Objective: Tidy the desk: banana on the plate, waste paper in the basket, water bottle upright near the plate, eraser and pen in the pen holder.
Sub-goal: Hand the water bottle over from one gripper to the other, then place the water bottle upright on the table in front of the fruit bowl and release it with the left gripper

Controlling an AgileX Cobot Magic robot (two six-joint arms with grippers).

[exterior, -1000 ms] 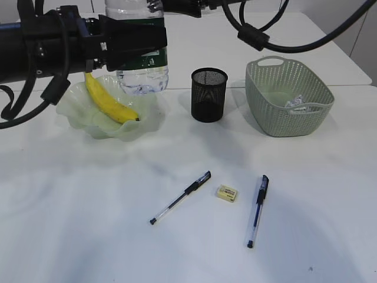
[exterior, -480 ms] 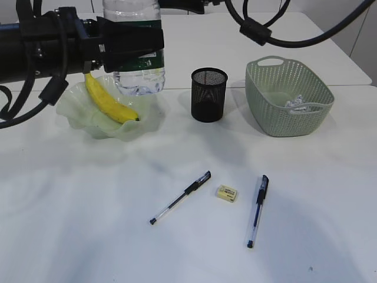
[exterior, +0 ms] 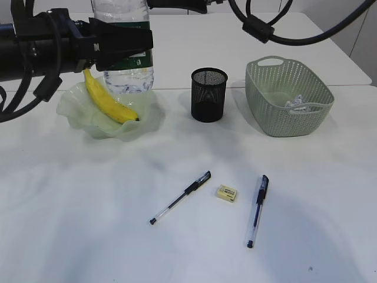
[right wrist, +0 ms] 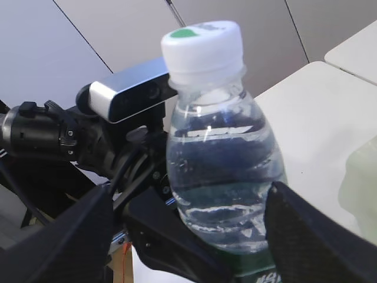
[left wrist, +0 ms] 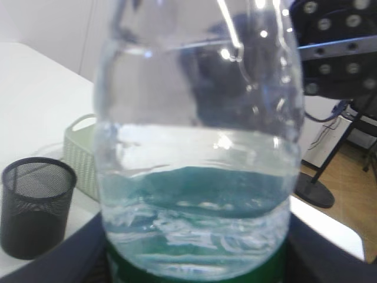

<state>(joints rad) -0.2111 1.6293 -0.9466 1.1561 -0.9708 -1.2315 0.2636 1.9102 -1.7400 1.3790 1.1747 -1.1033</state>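
Note:
My left gripper (exterior: 121, 46) reaches in from the left and is shut on the green label of the water bottle (exterior: 122, 73), which stands upright in the air over the back rim of the plate (exterior: 144, 125). The bottle (left wrist: 197, 147) fills the left wrist view. My right gripper (right wrist: 191, 197) is open, its fingers (right wrist: 306, 236) standing wide on either side of the capped bottle (right wrist: 221, 153). The banana (exterior: 108, 100) lies on the plate. Waste paper (exterior: 296, 102) lies in the basket (exterior: 277, 121). Two pens (exterior: 182, 196) (exterior: 257, 209) and the eraser (exterior: 227, 193) lie on the table in front of the pen holder (exterior: 208, 94).
The black mesh pen holder (left wrist: 35, 212) stands between the plate and the basket (left wrist: 79, 150). Black cables of the right arm (exterior: 259, 32) hang over the back of the table. The table's back edge runs just behind the plate.
My left gripper has carried the bottle a little to the left, from over the plate's back right to over its back. The right arm at the top has hardly moved.

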